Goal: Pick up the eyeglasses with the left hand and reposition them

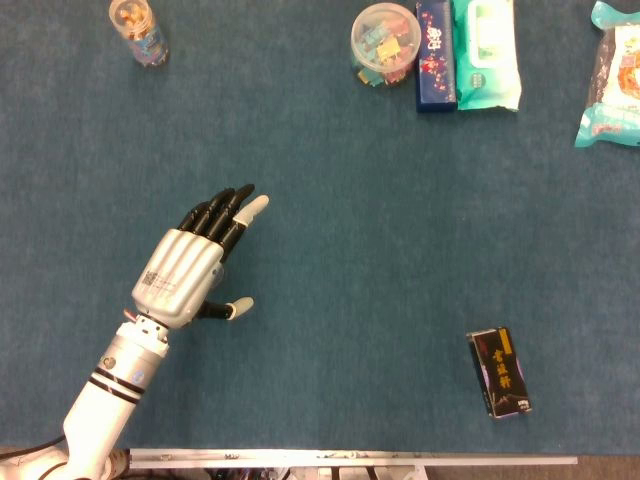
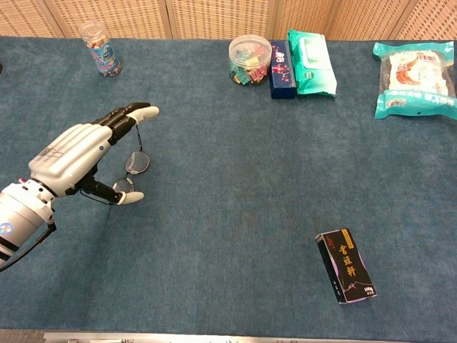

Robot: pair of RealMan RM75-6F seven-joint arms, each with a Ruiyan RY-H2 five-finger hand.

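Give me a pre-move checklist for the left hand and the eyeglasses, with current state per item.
1. Left hand over the eyeglasses: ok; chest view shows the lenses under its fingers.
2. Fingers apart, nothing gripped: ok; fingers extended, thumb out to the side.
3. Contact with the frame: cannot tell; the thumb tip sits right by the nearer lens, the frame is too thin to judge.
4. Glasses visible in the head view: not ok; the hand covers them there, so rely on the chest view.
5. Room around the glasses: ok; the snack tube and black box lie well apart.
6. Right hand out of the way: ok; in neither view.
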